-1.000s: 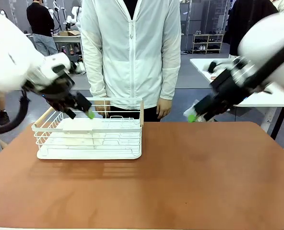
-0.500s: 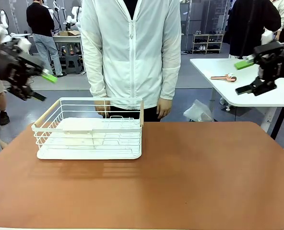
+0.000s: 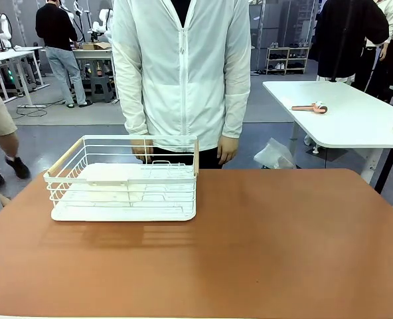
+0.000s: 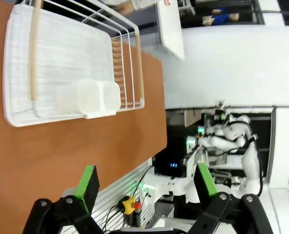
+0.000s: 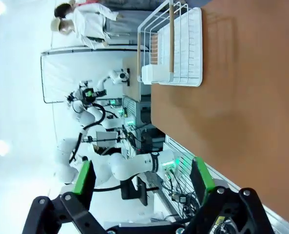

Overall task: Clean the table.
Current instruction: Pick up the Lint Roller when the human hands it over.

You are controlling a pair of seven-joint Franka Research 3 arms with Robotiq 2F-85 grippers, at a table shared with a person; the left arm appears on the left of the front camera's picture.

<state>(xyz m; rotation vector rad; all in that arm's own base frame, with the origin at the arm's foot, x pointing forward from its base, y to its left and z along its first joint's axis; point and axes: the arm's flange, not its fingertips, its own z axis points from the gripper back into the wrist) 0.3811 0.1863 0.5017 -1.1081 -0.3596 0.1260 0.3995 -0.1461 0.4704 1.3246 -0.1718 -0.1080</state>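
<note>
Front view: the reddish-brown table [image 3: 263, 246] spans the foreground. A white wire basket [image 3: 123, 214] sits near its far left corner, and a person [image 3: 183, 73] in a white jacket stands at its far edge.

Left wrist view: the left gripper [image 4: 147, 175] hangs by the table's edge, its green-padded fingers spread wide with nothing between them.

Right wrist view: the right gripper [image 5: 142, 176] gapes just as wide and empty, with the table's edge running past it.

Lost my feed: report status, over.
Left gripper open, empty. Right gripper open, empty. Table holds white wire basket. Person at far edge.
</note>
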